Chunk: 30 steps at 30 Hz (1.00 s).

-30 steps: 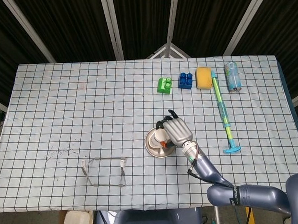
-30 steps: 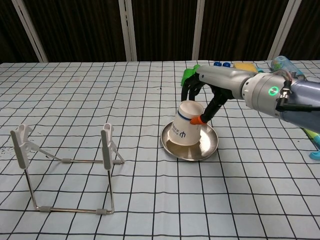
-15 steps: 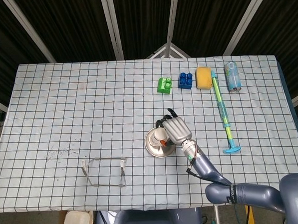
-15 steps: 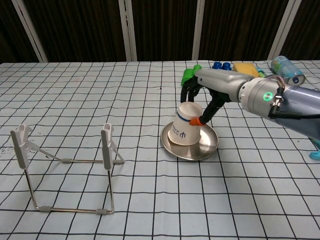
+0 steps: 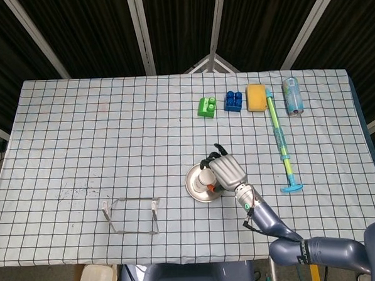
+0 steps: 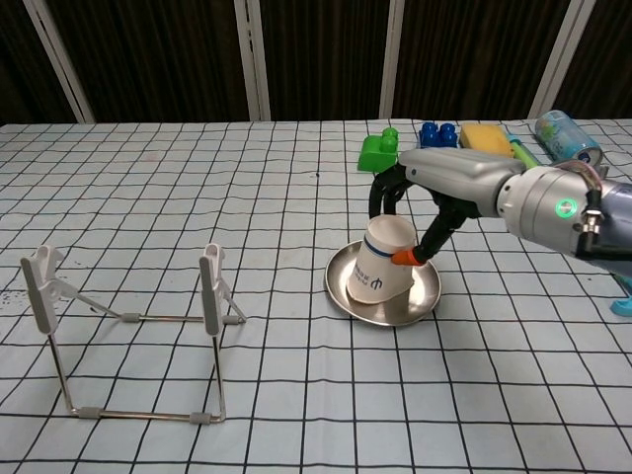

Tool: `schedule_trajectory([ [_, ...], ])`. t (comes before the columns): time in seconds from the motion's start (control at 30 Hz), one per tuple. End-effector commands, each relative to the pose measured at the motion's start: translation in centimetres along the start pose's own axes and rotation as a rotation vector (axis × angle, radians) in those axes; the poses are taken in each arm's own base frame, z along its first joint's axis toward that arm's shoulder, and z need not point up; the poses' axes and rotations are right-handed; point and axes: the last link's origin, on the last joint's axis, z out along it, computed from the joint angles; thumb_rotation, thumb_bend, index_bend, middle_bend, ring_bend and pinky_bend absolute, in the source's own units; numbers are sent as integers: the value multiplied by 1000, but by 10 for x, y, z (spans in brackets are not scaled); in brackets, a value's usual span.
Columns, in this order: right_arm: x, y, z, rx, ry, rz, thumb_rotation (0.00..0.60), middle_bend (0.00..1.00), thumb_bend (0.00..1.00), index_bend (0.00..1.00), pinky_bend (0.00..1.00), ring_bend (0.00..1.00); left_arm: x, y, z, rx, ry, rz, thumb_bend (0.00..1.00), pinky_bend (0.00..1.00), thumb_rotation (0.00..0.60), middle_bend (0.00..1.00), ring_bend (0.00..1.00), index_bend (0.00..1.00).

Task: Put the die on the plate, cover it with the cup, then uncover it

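Note:
A white paper cup (image 6: 381,272) (image 5: 206,178) stands upside down and tilted on the round metal plate (image 6: 428,301) (image 5: 191,185), near the middle of the checked table. My right hand (image 6: 432,194) (image 5: 225,172) grips the cup from the right, fingers curled over its far side and an orange-tipped thumb against its near side. No die shows in either view, and the cup hides whatever lies under it. My left hand appears in neither view.
A wire stand (image 6: 128,321) (image 5: 132,216) sits at the front left. Along the far right lie a green block (image 5: 206,107) (image 6: 378,151), a blue block (image 5: 234,100), a yellow sponge (image 5: 257,98), a long green-blue stick tool (image 5: 280,139) and a can (image 5: 292,95).
The cup, plate and my right hand have shifted slightly right and toward me. The hand's grip on the cup is unchanged.

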Motion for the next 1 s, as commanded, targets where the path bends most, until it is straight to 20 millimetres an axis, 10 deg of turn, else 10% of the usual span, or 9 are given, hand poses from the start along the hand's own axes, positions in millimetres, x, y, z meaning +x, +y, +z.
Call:
schedule_trajectory([
  [0.03,-3,-2,-9,13,-7,-4,600,484,362,605,11,250,1,0,-1,-1,2,-1,679,29,600,0,0,334],
  [0.57,-6,-21,18,54,21,82,600,483,364,606,11,250,2,-2,0,0,7,-5,678,29,600,0,0,336],
  [1.0,-12,5,38,15,51,95,600,484,364,611,11,250,0,-1,1,8,8,8,678,29,600,0,0,342],
])
